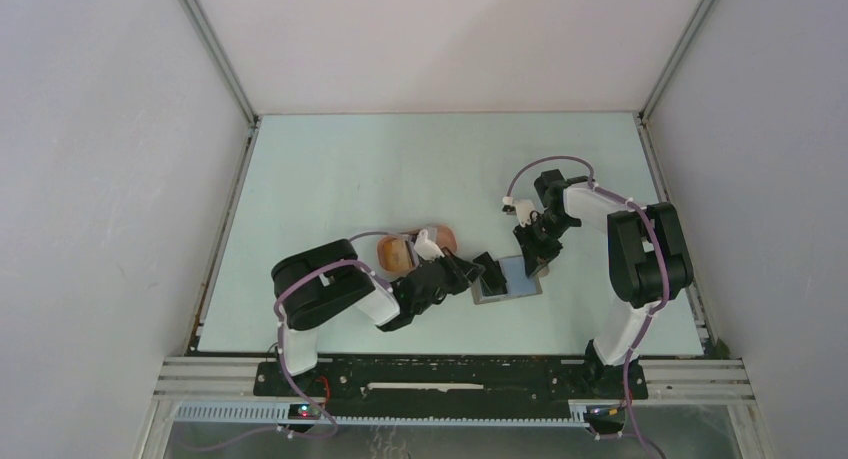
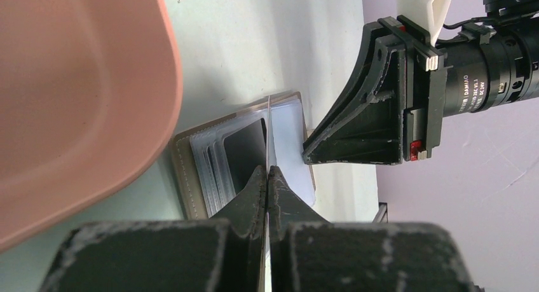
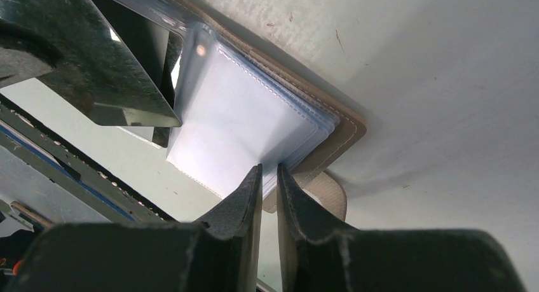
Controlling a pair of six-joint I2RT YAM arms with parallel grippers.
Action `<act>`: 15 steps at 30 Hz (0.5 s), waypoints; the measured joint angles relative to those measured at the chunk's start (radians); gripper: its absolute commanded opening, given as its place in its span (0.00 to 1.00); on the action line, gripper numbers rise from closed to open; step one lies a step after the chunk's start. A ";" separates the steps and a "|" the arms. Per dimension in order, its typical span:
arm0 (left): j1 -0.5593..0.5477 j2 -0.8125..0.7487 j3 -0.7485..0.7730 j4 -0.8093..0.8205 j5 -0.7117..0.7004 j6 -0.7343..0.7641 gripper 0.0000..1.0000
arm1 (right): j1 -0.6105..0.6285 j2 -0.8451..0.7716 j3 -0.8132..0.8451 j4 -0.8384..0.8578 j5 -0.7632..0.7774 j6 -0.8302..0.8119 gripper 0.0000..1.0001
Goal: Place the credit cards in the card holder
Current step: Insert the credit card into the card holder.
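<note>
The card holder [image 1: 512, 282] lies open on the table between the two arms, its clear sleeves [image 3: 248, 123] fanned up. My left gripper [image 2: 267, 172] is shut on a thin credit card [image 2: 268, 130], seen edge-on and standing upright over the holder's sleeves [image 2: 216, 158]. A dark rectangle [image 2: 246, 151] shows inside one sleeve. My right gripper [image 3: 268, 172] is closed to a narrow gap on the outer edge of the sleeves, just above the holder's tab [image 3: 328, 194]. In the top view the left gripper [image 1: 489, 275] and right gripper [image 1: 536, 263] sit at opposite sides of the holder.
A peach-orange oval tray [image 1: 398, 250] sits right behind the left wrist and fills the left of the left wrist view [image 2: 76, 101]. The right gripper's black finger [image 2: 365, 123] is close to the held card. Side walls enclose the table.
</note>
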 measured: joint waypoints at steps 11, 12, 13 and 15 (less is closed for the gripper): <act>-0.002 0.000 -0.011 0.025 0.002 -0.014 0.00 | 0.003 0.000 0.000 -0.002 0.000 -0.003 0.22; -0.002 0.000 -0.011 0.026 0.006 -0.019 0.00 | 0.003 0.000 0.000 -0.002 0.000 -0.003 0.22; -0.002 0.000 -0.011 0.027 0.009 -0.021 0.00 | 0.003 0.000 0.000 -0.003 0.000 -0.003 0.22; -0.002 0.003 -0.011 0.031 0.016 -0.026 0.00 | 0.003 0.000 0.000 -0.003 0.000 -0.003 0.22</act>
